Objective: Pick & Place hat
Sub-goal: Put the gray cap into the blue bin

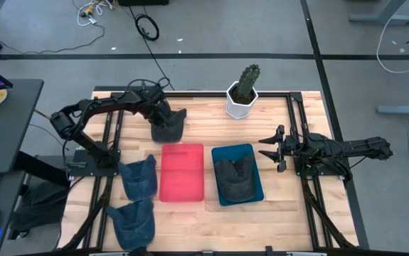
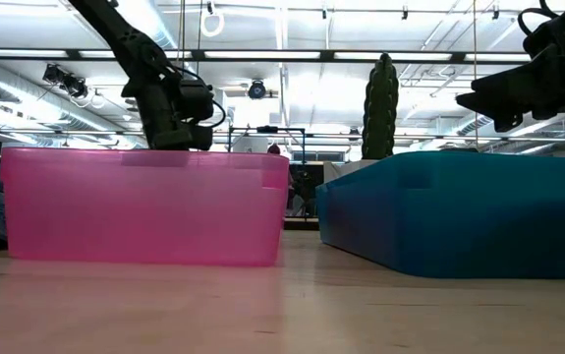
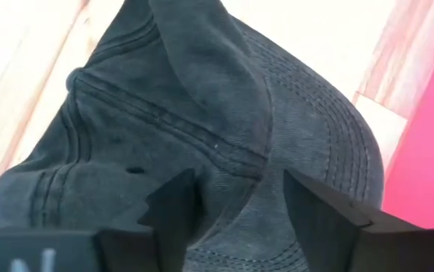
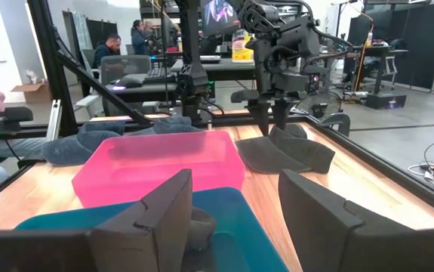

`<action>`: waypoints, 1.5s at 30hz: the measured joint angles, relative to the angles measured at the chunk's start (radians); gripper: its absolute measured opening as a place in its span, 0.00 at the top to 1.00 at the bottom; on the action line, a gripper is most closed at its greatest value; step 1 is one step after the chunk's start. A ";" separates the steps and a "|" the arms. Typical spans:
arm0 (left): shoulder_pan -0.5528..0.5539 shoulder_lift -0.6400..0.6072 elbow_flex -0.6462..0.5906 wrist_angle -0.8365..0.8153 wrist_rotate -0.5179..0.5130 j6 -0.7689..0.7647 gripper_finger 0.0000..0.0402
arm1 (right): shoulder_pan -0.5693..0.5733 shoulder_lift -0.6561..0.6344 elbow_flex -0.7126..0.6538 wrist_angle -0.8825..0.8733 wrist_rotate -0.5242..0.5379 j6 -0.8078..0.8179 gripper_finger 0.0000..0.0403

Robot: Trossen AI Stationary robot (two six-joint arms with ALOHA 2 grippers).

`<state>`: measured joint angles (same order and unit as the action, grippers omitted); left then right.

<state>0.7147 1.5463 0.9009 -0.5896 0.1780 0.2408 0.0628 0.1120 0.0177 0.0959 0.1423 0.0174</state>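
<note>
A dark grey hat [image 1: 172, 129] lies flat on the table by the far edge, just beyond the pink bin [image 1: 183, 186]. My left gripper [image 1: 163, 117] is down on it, pointing downward and open. In the left wrist view its fingers stand on either side of a raised fold of the hat's crown [image 3: 224, 128]. A second grey hat [image 1: 236, 178] lies inside the blue bin [image 1: 257, 193]. My right gripper [image 1: 269, 148] hovers open at the table's right side, above the table and touching nothing. My left gripper comes at the grey hat from above, pointing down, with its open fingers [image 3: 173, 208] astride a fold of the crown [image 3: 235, 162] near the brim seam. The fingertips reach the cloth, but I cannot tell whether they press it. The hat lies on the table.
Two blue denim hats [image 1: 139, 176] [image 1: 133, 222] lie at the table's left near side. A cactus in a white pot [image 1: 243, 92] stands at the far edge, right of the grey hat. Beyond the table are desks and people.
</note>
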 joint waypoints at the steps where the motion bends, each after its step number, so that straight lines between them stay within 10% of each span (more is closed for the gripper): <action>1: 0.000 0.000 0.000 0.001 0.000 -0.009 0.52 | 0.000 0.000 0.000 0.000 0.000 0.000 0.49; 16: -0.006 0.000 0.000 0.001 0.002 0.069 0.97 | 0.000 0.000 0.000 0.000 0.000 0.000 0.49; 45: -0.155 -0.001 0.349 -0.038 -0.090 -0.058 0.99 | 0.000 0.000 0.000 0.000 0.000 0.000 0.49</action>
<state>0.5598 1.5452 1.2499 -0.6275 0.0878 0.1831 0.0624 0.1120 0.0177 0.0959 0.1421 0.0174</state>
